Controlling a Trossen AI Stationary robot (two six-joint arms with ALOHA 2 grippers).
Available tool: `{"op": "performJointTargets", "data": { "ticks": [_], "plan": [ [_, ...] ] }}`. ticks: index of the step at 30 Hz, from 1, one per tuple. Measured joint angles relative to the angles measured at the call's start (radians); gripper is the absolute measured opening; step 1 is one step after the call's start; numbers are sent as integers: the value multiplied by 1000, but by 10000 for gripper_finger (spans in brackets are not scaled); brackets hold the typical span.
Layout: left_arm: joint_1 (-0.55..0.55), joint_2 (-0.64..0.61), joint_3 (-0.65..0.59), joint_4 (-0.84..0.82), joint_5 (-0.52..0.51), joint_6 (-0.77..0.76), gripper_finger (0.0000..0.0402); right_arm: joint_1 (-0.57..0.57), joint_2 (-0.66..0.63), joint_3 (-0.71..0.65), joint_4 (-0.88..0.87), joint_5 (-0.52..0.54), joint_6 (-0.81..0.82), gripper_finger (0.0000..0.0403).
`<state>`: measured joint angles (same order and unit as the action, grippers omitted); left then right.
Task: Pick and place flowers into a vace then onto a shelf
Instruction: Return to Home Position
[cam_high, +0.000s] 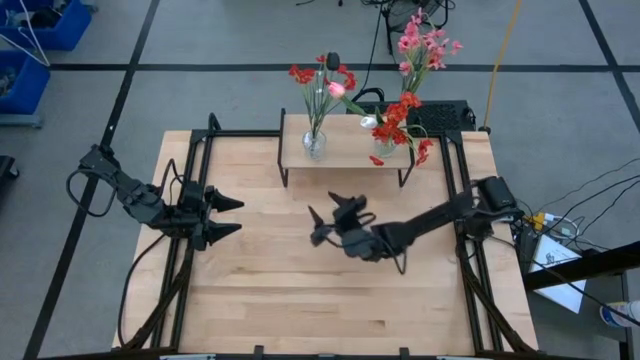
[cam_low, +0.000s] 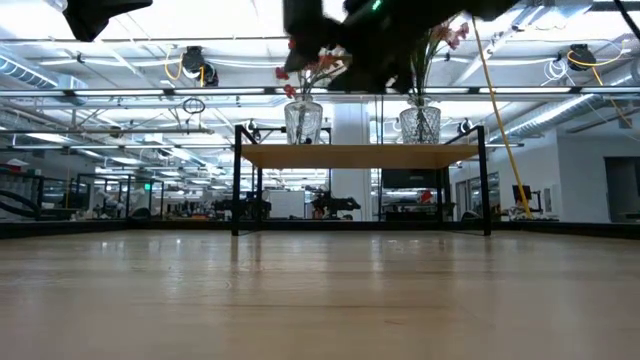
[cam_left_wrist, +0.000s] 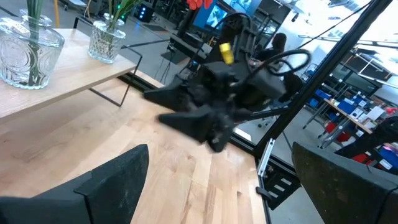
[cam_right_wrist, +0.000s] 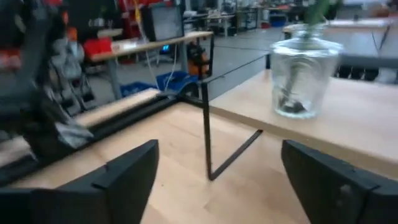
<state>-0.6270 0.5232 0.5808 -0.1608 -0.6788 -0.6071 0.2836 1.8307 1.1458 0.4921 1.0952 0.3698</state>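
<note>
The shelf (cam_high: 345, 152) stands at the table's far middle. Two glass vases rest by their bases on its plank top. The left vase (cam_high: 314, 144) holds red flowers (cam_high: 322, 78). The right vase (cam_high: 385, 146) holds red and pink flowers (cam_high: 415, 70), and the stems stand inside the glass. My right gripper (cam_high: 325, 208) hovers open and empty over the table's middle, just in front of the shelf. Its wrist view looks at one vase (cam_right_wrist: 305, 78). My left gripper (cam_high: 232, 217) waits open and empty at the table's left.
Black frame rails (cam_high: 190, 250) run along the table's left and right sides. Cables and papers (cam_high: 555, 240) lie off the right edge, and blue bins (cam_high: 40, 30) stand on the floor at the far left. Bare tabletop (cam_high: 300, 300) stretches in front of the shelf.
</note>
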Motion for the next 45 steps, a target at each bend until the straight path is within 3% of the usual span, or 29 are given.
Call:
{"op": "performJointTargets", "data": {
  "ticks": [5, 9, 12, 14, 17, 19, 22, 29, 31, 32, 34, 39, 45],
  "plan": [
    [0, 0, 0, 0, 0, 0, 399, 92, -105, -76, -73, 53, 198, 238],
    [0, 0, 0, 0, 0, 0, 399, 156, -197, -179, -15, 62, 168, 131],
    [0, 0, 0, -1, 0, 0, 399, 215, -261, -232, -5, 147, 44, 38],
    [0, 0, 0, -1, 0, 0, 399, 265, -313, -277, -14, 164, 7, 12],
    [0, 0, 0, -1, 0, 0, 399, 337, -391, -376, -18, 168, 119, 11],
    [0, 0, 0, -1, 0, 0, 399, 395, -450, -476, -60, 227, 209, 5],
    [0, 0, 0, -1, 0, 0, 399, 465, -531, -653, -66, 263, 246, 1],
    [0, 0, 0, 0, 0, 0, 399, 577, -701, -1017, 179, 163, 195, 3],
    [0, 0, 0, 0, 0, 0, 399, 608, -743, -1112, 252, 175, 219, 1],
    [0, 0, 0, 1, 0, 0, 399, 627, -764, -1130, 282, 171, 248, 1],
    [0, 0, 0, -1, 0, 0, 399, 667, -816, -1129, 219, 289, 277, 1],
    [0, 0, 0, 0, 0, 0, 399, 768, -917, -1129, 247, 467, 164, 1],
    [0, 5, 0, 3, 2, 0, 399, 757, -1060, -1129, 227, 477, 17, 1]
  ]
}}
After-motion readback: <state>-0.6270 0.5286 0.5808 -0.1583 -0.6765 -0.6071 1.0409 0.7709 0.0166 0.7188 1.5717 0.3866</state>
